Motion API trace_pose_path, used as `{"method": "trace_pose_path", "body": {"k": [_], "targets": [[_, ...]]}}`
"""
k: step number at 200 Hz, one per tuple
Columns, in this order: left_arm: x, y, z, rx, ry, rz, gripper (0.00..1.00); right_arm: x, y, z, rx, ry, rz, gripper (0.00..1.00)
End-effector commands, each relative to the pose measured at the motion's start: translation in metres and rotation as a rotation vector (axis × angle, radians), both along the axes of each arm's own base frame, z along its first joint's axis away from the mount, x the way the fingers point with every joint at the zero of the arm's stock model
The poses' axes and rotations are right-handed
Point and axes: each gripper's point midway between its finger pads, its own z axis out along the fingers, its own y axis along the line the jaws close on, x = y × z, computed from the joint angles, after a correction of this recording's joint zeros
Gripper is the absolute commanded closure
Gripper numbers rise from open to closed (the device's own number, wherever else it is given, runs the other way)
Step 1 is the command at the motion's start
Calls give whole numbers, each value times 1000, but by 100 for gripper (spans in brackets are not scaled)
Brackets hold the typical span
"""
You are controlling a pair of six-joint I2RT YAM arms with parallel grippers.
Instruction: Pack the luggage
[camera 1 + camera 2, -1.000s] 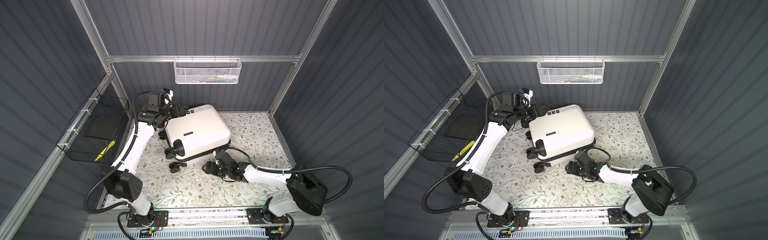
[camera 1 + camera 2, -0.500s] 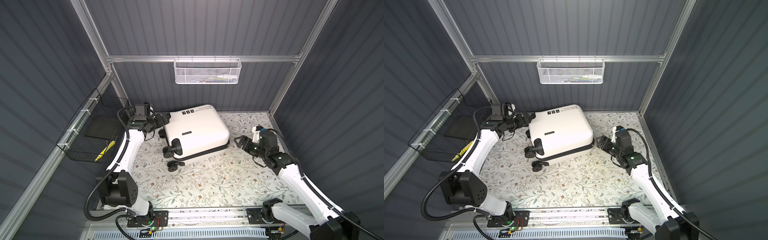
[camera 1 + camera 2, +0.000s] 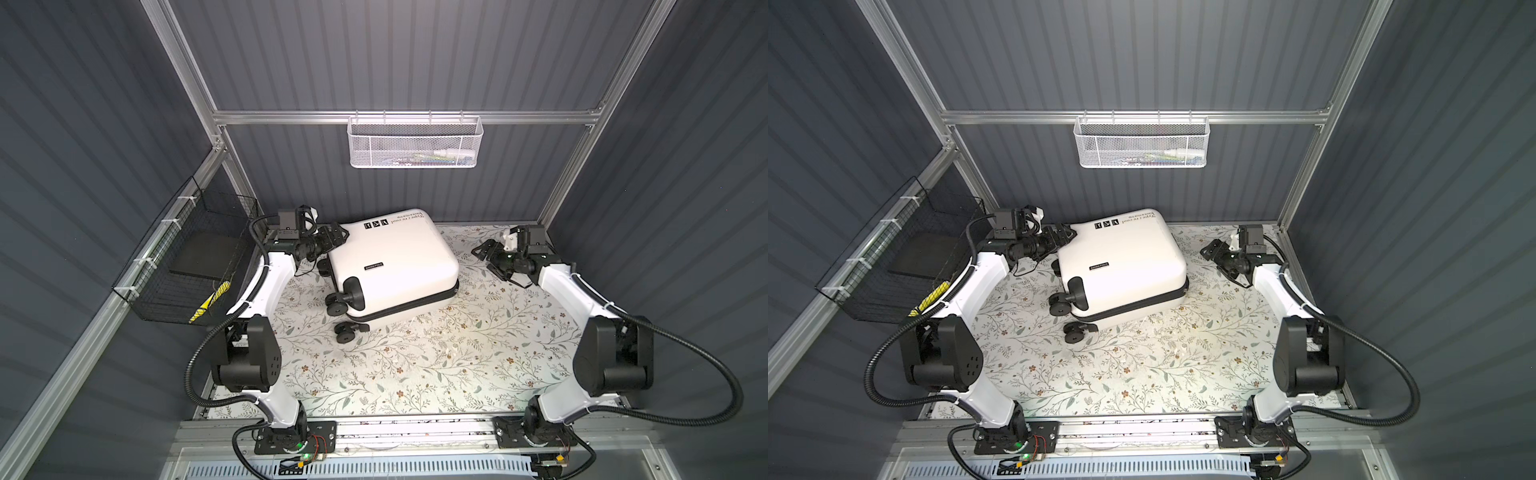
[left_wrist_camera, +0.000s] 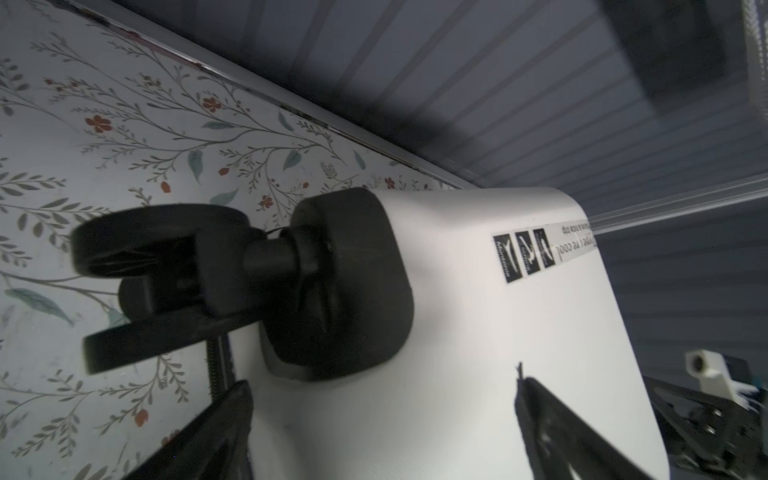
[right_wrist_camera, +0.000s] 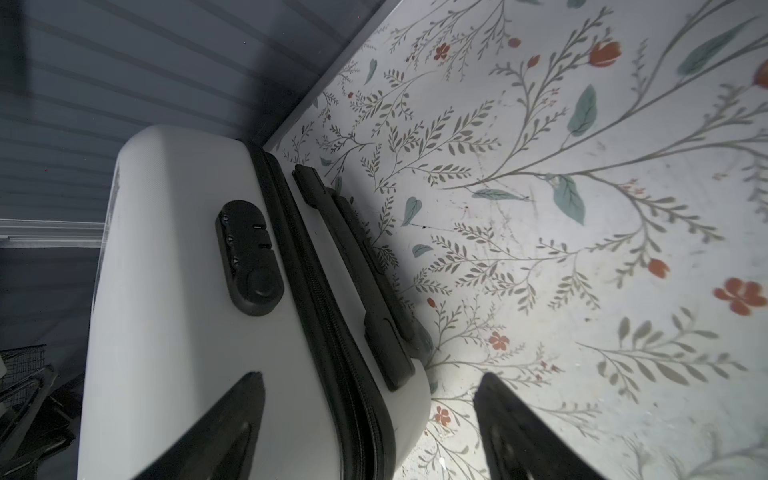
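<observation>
Two claws stand at opposite ends of the luggage (image 3: 395, 259), and both are released and grasp nothing. The luggage is a small white hard-shell suitcase. It is closed and lies on one broad side on the floral surface (image 3: 415, 365), toward the back wall in both top views. Its black spinner wheels (image 3: 337, 308) point to the left front, and its handle end points to the right. Three small black stickers (image 3: 376, 224) and a line of black script are on the upper shell near the rear edge.

The left claw (image 3: 338, 237) is at the rear left corner of the luggage, just beside the rear wheel. In the left wrist view its two dark fingers (image 4: 220, 432) are spread wide on either side of this corner, one next to the wheel housing (image 4: 353, 270) and one in front of the white shell. Whether they touch the shell cannot be told.

The right claw (image 3: 485, 252) hovers to the right of the luggage, apart from it, with its jaws spread and turned toward the handle end. The right wrist view shows there a black combination lock (image 5: 249, 257), the closed black zipper (image 5: 320, 299) and the black handle (image 5: 353, 257) beside it.

A white mesh basket (image 3: 415, 143) hangs on the back wall. A black wire basket (image 3: 187, 266) hangs on the left wall, with a dark flat thing and something yellow inside.
</observation>
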Motion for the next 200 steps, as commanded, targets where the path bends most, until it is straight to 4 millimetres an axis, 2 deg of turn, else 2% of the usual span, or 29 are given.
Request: {"method": "trace_pose_path", "body": {"k": [1, 41, 88, 132, 170, 197, 200], "targets": [[4, -14, -7, -72, 13, -46, 0, 12, 22, 3, 48, -5, 66, 19], [8, -38, -9, -86, 20, -99, 0, 12, 49, -14, 42, 24, 137, 20], [13, -83, -9, -79, 23, -186, 0, -19, 57, -24, 39, 24, 160, 20], [21, -129, -16, -86, 32, -267, 0, -69, 49, -40, 54, 36, 127, 20], [29, -174, -20, -100, 29, -340, 0, -130, 43, -64, 58, 67, 97, 21], [42, -193, -16, -113, 14, -361, 0, -164, 21, -80, 0, 92, 28, 20], [44, -193, -15, -112, 12, -360, 0, -165, 18, -74, -7, 73, 20, 19]]}}
